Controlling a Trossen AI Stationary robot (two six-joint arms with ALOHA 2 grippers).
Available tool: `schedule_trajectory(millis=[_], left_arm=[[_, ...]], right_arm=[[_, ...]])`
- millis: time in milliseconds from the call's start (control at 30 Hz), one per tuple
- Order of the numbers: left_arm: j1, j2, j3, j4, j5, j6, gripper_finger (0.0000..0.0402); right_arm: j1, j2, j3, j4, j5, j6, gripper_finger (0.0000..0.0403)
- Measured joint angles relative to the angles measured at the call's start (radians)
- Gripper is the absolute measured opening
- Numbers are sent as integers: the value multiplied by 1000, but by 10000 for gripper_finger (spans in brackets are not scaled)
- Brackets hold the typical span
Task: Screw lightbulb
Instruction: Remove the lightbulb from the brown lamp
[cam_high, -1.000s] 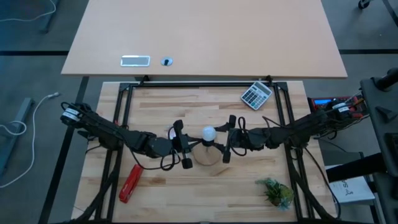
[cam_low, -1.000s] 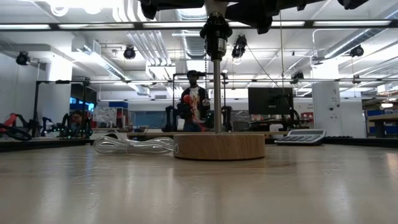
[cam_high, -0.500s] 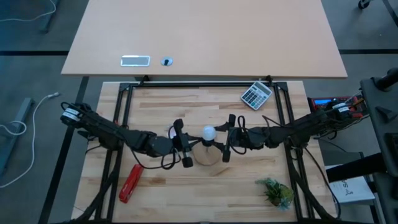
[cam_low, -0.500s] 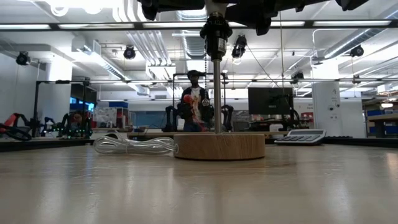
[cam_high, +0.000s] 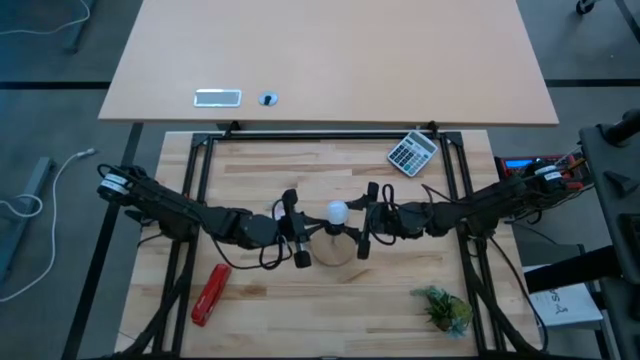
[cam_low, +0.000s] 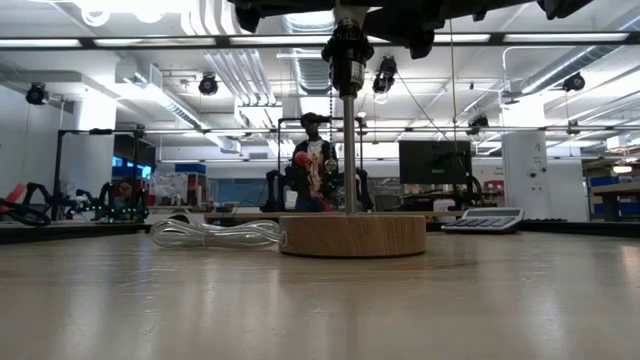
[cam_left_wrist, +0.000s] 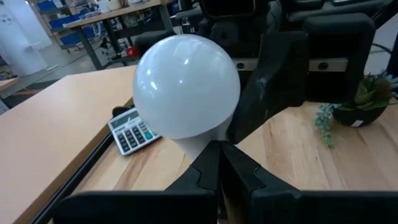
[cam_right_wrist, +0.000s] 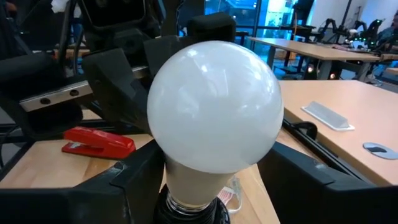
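The white lightbulb (cam_high: 336, 212) stands upright with its screw end in the black socket (cam_low: 346, 55). The socket tops a thin stem that rises from the round wooden disc (cam_low: 352, 235). My right gripper (cam_high: 348, 220) comes level from the table's right, its fingers wide apart on either side of the bulb's lower half (cam_right_wrist: 186, 180). My left gripper (cam_high: 316, 228) comes level from the table's left. It is shut, and its fingertips (cam_left_wrist: 217, 152) lie just at the bulb's neck. My right gripper has the lightbulb's tapering lower half (cam_right_wrist: 171, 177), just above the socket, between its two fingers. It comes level from the table's right, and the bulb stands upright in the socket. The globe hides where the far finger meets it. My left gripper's shut fingertips point at the bulb's neck (cam_left_wrist: 199, 146); I cannot tell whether they touch it.
A coil of clear cord (cam_low: 215, 233) lies beside the disc. A red stapler (cam_high: 210, 294) lies near left, a small plant (cam_high: 445, 308) stands near right, and a calculator (cam_high: 412, 152) lies far right. A person stands in the room beyond the table.
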Motion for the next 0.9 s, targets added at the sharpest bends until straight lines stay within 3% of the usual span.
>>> schedule_trajectory(millis=[633,900], left_arm=[[0,0,0,6,12,0,0],[-20,0,0,-7,10,-24,0]], right_arm=[[0,0,0,18,-2,-29,184],[0,0,0,18,0,-27,186]])
